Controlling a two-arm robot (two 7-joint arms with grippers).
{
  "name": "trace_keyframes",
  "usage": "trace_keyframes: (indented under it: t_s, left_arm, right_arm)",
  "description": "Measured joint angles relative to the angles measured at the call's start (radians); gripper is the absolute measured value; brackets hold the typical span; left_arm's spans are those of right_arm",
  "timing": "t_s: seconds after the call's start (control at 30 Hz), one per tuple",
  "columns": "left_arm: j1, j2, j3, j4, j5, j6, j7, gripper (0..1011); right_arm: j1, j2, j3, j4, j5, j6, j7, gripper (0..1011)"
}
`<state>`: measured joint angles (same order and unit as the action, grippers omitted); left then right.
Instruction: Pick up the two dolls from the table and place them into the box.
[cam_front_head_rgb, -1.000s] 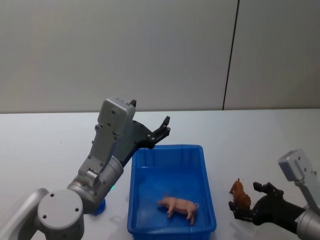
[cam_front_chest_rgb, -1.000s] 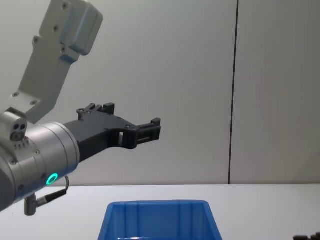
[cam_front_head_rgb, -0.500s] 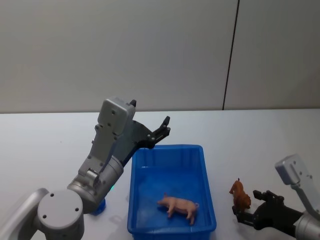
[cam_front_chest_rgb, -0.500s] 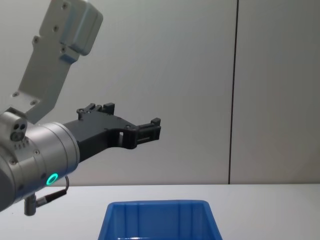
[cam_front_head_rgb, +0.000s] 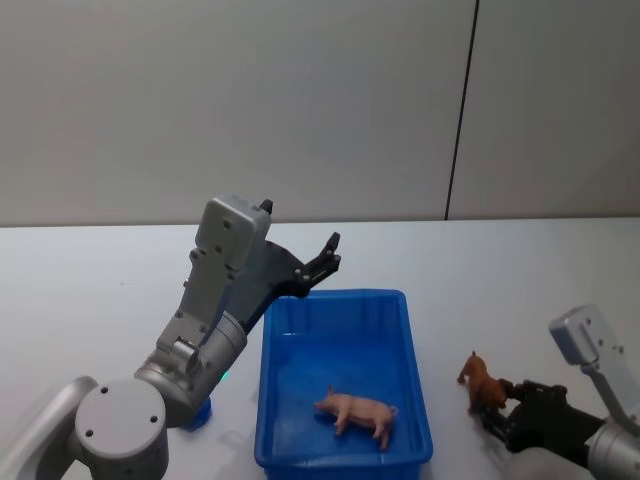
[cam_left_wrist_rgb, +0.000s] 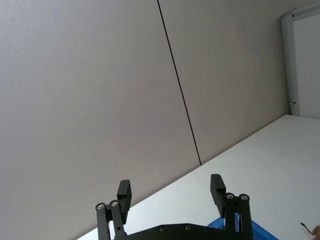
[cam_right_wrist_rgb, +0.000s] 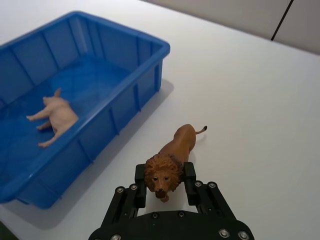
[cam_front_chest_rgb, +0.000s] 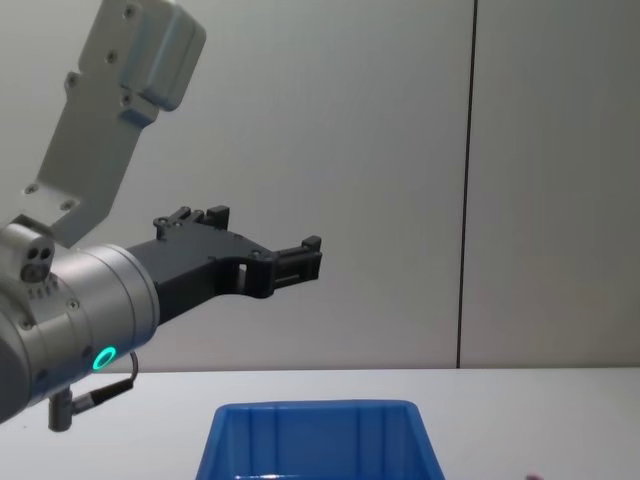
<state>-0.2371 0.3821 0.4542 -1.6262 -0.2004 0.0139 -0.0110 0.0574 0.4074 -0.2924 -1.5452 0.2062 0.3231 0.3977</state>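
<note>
Right gripper (cam_right_wrist_rgb: 164, 176), clamped on the brown plastic lion doll (cam_right_wrist_rgb: 175, 147) right of the bright blue plastic bin (cam_right_wrist_rgb: 125, 107), must next lift it over the rim; left gripper (cam_left_wrist_rgb: 170, 186) hovers spread far-left.

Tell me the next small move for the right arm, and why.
Probably lift straight up a little. The right gripper looks shut on the head of the lion doll, which stands on the table beside the box, whose rim it must clear. The pig doll already lies inside. The left gripper hangs open above the box's far rim.
</note>
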Motion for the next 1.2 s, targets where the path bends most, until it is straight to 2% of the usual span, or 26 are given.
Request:
trace_keyframes:
  t_s: [0.4, 0.63, 0.73, 0.9, 1.1, 1.2]
  left_arm:
    - [0.000, 0.000, 0.000, 0.000, 0.000, 0.000, 0.000, 1001]
    - [0.000, 0.000, 0.000, 0.000, 0.000, 0.000, 0.000, 1001]
    - [0.000, 0.000, 0.000, 0.000, 0.000, 0.000, 0.000, 1001]
    - [0.000, 0.000, 0.000, 0.000, 0.000, 0.000, 0.000, 1001]
    - [0.000, 0.000, 0.000, 0.000, 0.000, 0.000, 0.000, 1001]
    - [0.000, 0.000, 0.000, 0.000, 0.000, 0.000, 0.000, 1001]
  right_arm:
    - [0.009, -0.002, 0.002, -0.049, -0.013, -0.082, -0.009, 424]
    - [0.026, -0.011, -0.002, -0.078, -0.019, -0.119, 0.023, 425]
    - [0.041, -0.021, -0.009, -0.090, -0.023, -0.131, 0.055, 424]
    - [0.061, -0.038, -0.022, -0.096, -0.031, -0.131, 0.099, 424]
    - [0.092, -0.068, -0.042, -0.086, -0.048, -0.102, 0.141, 425]
    - [0.106, -0.082, -0.052, -0.072, -0.059, -0.085, 0.156, 489]
